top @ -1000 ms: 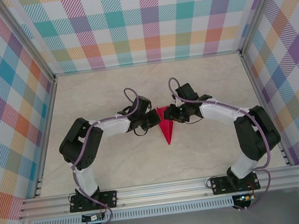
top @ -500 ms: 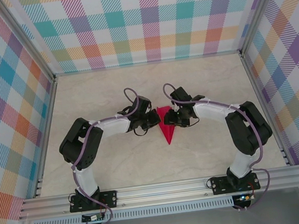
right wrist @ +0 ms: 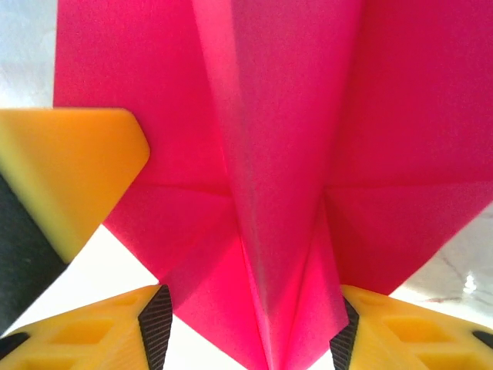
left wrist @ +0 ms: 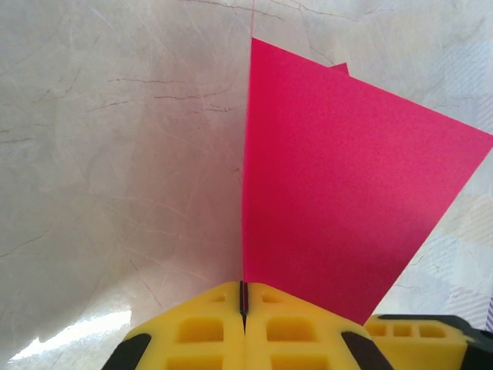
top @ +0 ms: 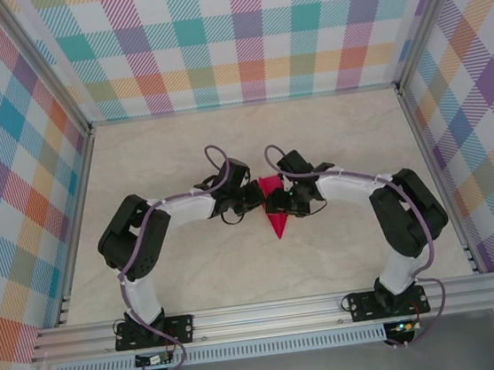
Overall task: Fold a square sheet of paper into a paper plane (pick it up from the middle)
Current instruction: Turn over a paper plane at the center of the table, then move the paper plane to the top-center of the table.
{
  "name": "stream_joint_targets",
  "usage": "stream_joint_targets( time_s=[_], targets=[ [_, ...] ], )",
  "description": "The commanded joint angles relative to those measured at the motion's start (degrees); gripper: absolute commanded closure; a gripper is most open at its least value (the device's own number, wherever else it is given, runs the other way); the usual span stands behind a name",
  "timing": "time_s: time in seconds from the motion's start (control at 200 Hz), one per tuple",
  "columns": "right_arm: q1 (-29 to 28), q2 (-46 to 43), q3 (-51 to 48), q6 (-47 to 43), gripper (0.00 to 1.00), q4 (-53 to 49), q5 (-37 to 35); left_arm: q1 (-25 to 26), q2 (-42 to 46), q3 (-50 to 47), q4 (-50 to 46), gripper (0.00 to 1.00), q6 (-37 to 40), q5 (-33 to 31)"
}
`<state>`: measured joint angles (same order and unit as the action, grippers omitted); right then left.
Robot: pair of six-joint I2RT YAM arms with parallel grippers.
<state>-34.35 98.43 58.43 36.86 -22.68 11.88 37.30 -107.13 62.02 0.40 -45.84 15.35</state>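
Note:
The magenta-pink paper plane [top: 277, 224] lies at mid-table, folded to a narrow dart whose tip points to the near edge. My left gripper [top: 256, 200] pinches its wide far end from the left. In the left wrist view the yellow fingers [left wrist: 200, 331] are pressed together on the thin paper edge, and a flat pink wing [left wrist: 339, 193] spreads to the right. My right gripper [top: 276, 205] sits over the dart from the right. Its fingers [right wrist: 158, 324] stand apart on either side of the raised centre fold [right wrist: 277, 116].
Bare marble-patterned tabletop [top: 194, 271] surrounds the paper. Checked walls [top: 239, 34] with aluminium rails [top: 270, 312] enclose the table on the far, left and right sides. A yellow finger of the left gripper [right wrist: 69, 169] shows at the upper left of the right wrist view.
The right gripper has come down and moved a little toward the near edge. The left gripper and the paper have stayed where they were.

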Motion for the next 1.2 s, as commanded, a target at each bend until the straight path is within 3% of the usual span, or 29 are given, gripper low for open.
stream_joint_targets(
  time_s=[0.0, 0.275, 0.55, 0.79, 1.095, 1.195],
  targets=[
    [-0.63, -0.76, -0.86, -0.1, 0.41, 0.69, 1.3, -0.65, -0.48, -0.3, 0.63, 1.0, -0.43, -0.33],
    [-0.98, -0.32, -1.25, -0.19, 0.39, 1.47, 1.06, -0.65, -0.56, -0.23, 0.39, 0.99, -0.46, -0.24],
    [-1.36, -1.79, -2.35, -2.19, 0.25, 3.27, 1.8, -0.65, -0.75, -0.23, 0.18, 0.99, -0.35, -0.24],
    [-1.41, -0.9, -1.61, -1.41, 0.51, 2.83, 0.68, -0.66, -0.68, -0.4, 0.21, 0.99, -0.37, -0.24],
    [-1.41, 0.45, -0.34, -1.16, 0.7, 0.33, -2.19, -0.66, 0.37, -1.03, 0.82, 0.95, -0.31, 0.09],
    [-1.42, 1.01, -0.05, -1.43, 0.7, 0.43, -2.04, -0.65, 1.01, -1.02, 0.91, 0.9, -0.27, 0.37]
  ],
)
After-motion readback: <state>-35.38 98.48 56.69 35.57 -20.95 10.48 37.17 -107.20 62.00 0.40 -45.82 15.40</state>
